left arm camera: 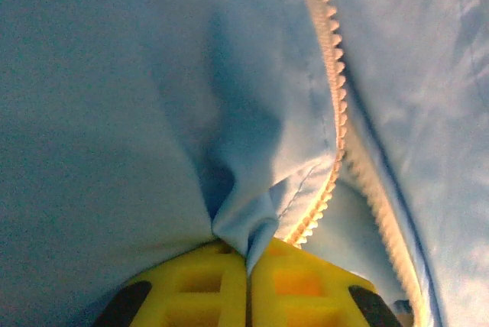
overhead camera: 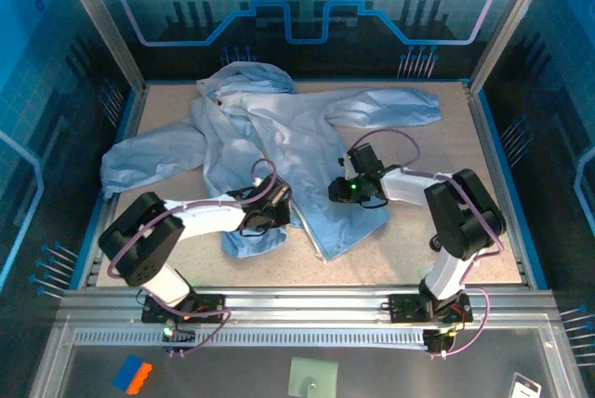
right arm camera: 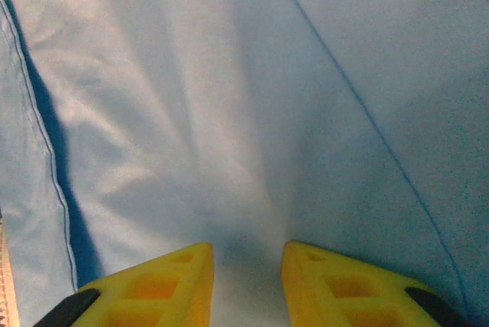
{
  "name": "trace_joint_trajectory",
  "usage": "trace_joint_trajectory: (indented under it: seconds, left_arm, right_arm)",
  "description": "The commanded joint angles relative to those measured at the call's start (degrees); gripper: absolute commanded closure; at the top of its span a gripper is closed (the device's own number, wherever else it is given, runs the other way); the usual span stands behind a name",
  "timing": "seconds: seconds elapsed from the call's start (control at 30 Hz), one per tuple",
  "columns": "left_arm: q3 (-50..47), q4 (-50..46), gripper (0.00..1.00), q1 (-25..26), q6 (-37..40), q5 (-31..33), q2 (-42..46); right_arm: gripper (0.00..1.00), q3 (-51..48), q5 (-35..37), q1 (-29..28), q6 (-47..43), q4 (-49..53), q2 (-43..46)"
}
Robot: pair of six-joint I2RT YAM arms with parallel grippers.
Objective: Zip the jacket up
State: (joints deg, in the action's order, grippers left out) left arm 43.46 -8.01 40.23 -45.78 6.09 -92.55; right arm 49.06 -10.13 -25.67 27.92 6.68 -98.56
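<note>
The pale blue jacket [overhead camera: 288, 138] lies spread and rumpled across the table, hood at the back, one sleeve out to the left and one to the right. My left gripper [overhead camera: 275, 201] rests on its lower left front and is shut on a pinched fold of fabric [left arm camera: 243, 224] just beside the cream zipper teeth [left arm camera: 335, 75]. My right gripper [overhead camera: 342, 192] presses down on the right front panel. Its yellow fingers [right arm camera: 172, 281] stand apart, with a soft ridge of jacket cloth [right arm camera: 244, 212] rising between them.
Bare speckled table [overhead camera: 465, 184] lies right of the jacket and along the front edge. Metal frame posts [overhead camera: 98, 17] and blue walls close in the sides and back. An orange and blue block [overhead camera: 132, 375] and a green card [overhead camera: 311, 379] lie in front of the arm bases.
</note>
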Motion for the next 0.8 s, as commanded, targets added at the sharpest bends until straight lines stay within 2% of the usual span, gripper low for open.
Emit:
trace_joint_trajectory:
  seconds: [0.0, 0.2, 0.47, 0.77]
  left_arm:
    - [1.92, -1.54, 1.0, -1.61, 4.42, -1.94, -6.27]
    - [10.97, -0.94, 1.0, -2.63, 8.84, -4.36, -13.46]
    - [26.6, -2.49, 1.0, -2.01, 11.65, -8.84, -25.2]
    - [43.47, -7.28, 1.0, -0.43, 14.91, -11.79, -34.89]
  right_arm:
    - [0.7, -4.81, 0.72, 0.7, 2.28, 4.51, 0.85]
    - [0.71, -11.83, -0.23, 4.06, 5.7, 1.05, 5.98]
    - [0.72, -16.23, -2.43, 10.73, 6.77, 0.84, 13.2]
    - [0.72, -17.41, -3.02, 11.15, 7.68, 2.49, 16.24]
